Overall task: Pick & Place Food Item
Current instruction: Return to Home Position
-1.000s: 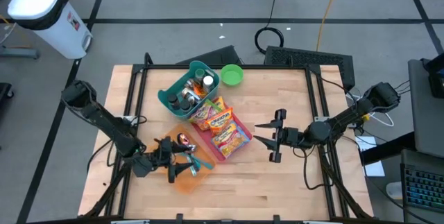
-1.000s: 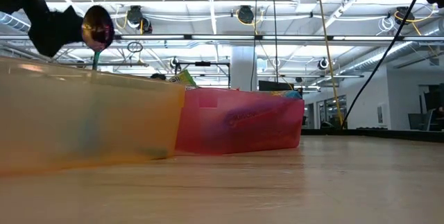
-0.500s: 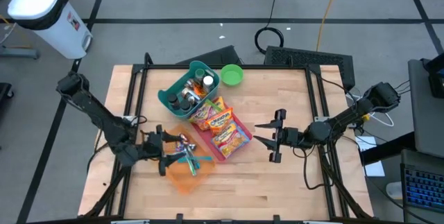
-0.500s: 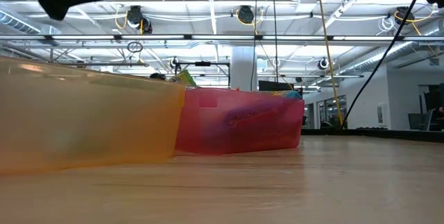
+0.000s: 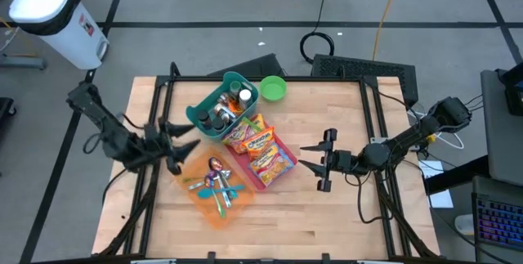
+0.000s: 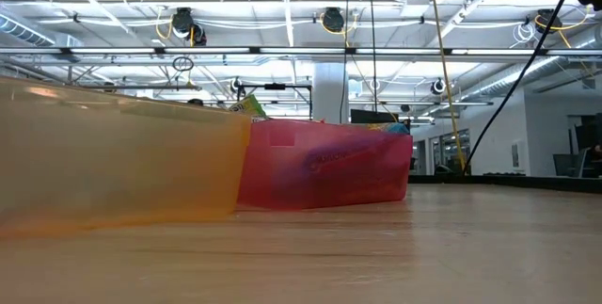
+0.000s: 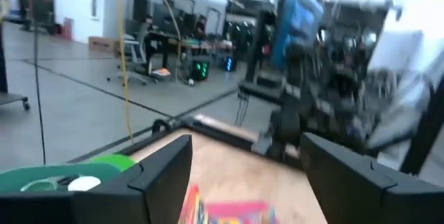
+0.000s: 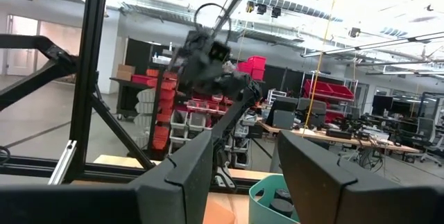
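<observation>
— Where is the left tool?

— It hangs over the left edge of the light wooden worktop. Its two dark fingers are spread wide and nothing is between them.

— And the spoons?

— The small heap of spoons with blue-green handles lies inside the translucent orange plastic bin. This bin stands just beside the left tool, toward the front edge of the worktop. In the low view its wall fills the left part.

— What is next to it?

— Behind it stands the teal plastic bin with bottles and cans. To the right, touching the orange one, is the translucent red bin with colourful snack packets. The small green bowl stands near the teal bin, at the far edge.

— And the right tool?

— It hovers right of the red bin, pointing toward it but apart from it. It is only partly open and empty.
</observation>
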### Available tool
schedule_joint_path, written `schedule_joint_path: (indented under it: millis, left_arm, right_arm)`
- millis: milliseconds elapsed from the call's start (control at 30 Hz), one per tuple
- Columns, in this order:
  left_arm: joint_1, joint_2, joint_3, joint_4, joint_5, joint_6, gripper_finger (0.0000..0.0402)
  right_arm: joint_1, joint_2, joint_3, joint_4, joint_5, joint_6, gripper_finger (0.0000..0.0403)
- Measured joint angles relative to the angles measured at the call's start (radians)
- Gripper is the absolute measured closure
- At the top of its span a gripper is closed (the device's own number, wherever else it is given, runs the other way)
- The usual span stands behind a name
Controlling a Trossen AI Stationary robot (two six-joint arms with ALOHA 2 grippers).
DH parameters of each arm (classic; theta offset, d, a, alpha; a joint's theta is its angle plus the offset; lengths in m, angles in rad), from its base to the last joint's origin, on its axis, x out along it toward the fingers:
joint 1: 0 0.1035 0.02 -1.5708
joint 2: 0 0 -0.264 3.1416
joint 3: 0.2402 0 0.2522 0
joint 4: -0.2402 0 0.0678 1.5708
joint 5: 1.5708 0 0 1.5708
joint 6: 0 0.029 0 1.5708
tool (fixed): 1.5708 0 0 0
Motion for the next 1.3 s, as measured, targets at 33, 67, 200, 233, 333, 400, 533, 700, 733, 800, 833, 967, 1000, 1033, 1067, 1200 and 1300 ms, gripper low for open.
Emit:
schedule_joint_path:
  millis: [33, 67, 200, 233, 333, 400, 533, 700, 733, 800, 833, 967, 1000, 1033, 1067, 1200, 1300]
  left_arm:
    - [0.009, -0.007, 0.014, 0.014, -0.004, 0.002, 0.0134]
    - [0.017, -0.010, 0.027, 0.030, -0.007, -0.010, 0.0137]
    - [0.023, -0.016, 0.045, 0.049, -0.010, 0.024, 0.0144]
    - [0.023, -0.016, 0.045, 0.046, -0.018, 0.067, 0.0144]
    - [0.024, -0.002, 0.045, 0.041, -0.025, 0.111, 0.0144]
    - [0.028, 0.002, 0.045, 0.042, 0.002, 0.117, 0.0144]
    - [0.076, 0.001, 0.046, -0.030, 0.157, 0.147, 0.0144]
    - [0.197, 0.002, 0.046, -0.313, 0.542, 0.002, 0.0144]
    - [0.220, 0.000, 0.046, -0.365, 0.557, -0.036, 0.0144]
    - [0.264, -0.024, 0.045, -0.458, 0.516, -0.095, 0.0144]
    - [0.281, -0.045, 0.044, -0.493, 0.483, -0.105, 0.0144]
    - [0.322, -0.181, 0.044, -0.590, 0.437, -0.074, 0.0144]
    - [0.326, -0.223, 0.044, -0.605, 0.443, -0.060, 0.0144]
    - [0.329, -0.264, 0.043, -0.618, 0.455, -0.049, 0.0144]
    - [0.330, -0.307, 0.037, -0.623, 0.465, -0.038, 0.0144]
    - [0.331, -0.454, -0.030, -0.634, 0.504, -0.009, 0.0144]
    - [0.330, -0.540, -0.098, -0.629, 0.522, -0.008, 0.0144]
  right_arm:
    - [0.000, 0.000, 0.000, 0.000, 0.000, 0.000, 0.0248]
    - [0.000, 0.000, 0.000, 0.000, -0.002, 0.001, 0.0248]
    - [0.000, 0.000, 0.000, -0.001, 0.000, 0.009, 0.0248]
    - [0.000, 0.000, 0.000, -0.005, 0.000, -0.001, 0.0248]
    - [-0.001, 0.000, 0.000, -0.017, 0.000, -0.027, 0.0248]
    - [-0.007, 0.000, 0.000, -0.023, 0.000, -0.042, 0.0248]
    - [-0.011, -0.012, 0.001, -0.113, 0.004, 0.057, 0.0248]
    - [-0.111, -0.121, 0.002, -0.345, -0.196, 0.375, 0.0248]
    - [-0.141, -0.146, 0.002, -0.395, -0.292, 0.424, 0.0248]
    - [-0.194, -0.195, 0.002, -0.488, -0.448, 0.479, 0.0248]
    - [-0.209, -0.219, 0.001, -0.520, -0.482, 0.484, 0.0248]
    - [-0.214, -0.326, -0.032, -0.585, -0.492, 0.407, 0.0248]
    - [-0.210, -0.356, -0.051, -0.583, -0.492, 0.385, 0.0248]
    - [-0.207, -0.387, -0.074, -0.573, -0.487, 0.367, 0.0248]
    - [-0.202, -0.421, -0.096, -0.562, -0.465, 0.355, 0.0248]
    - [-0.187, -0.562, -0.191, -0.552, -0.357, 0.374, 0.0248]
    - [-0.187, -0.651, -0.246, -0.583, -0.341, 0.392, 0.0248]
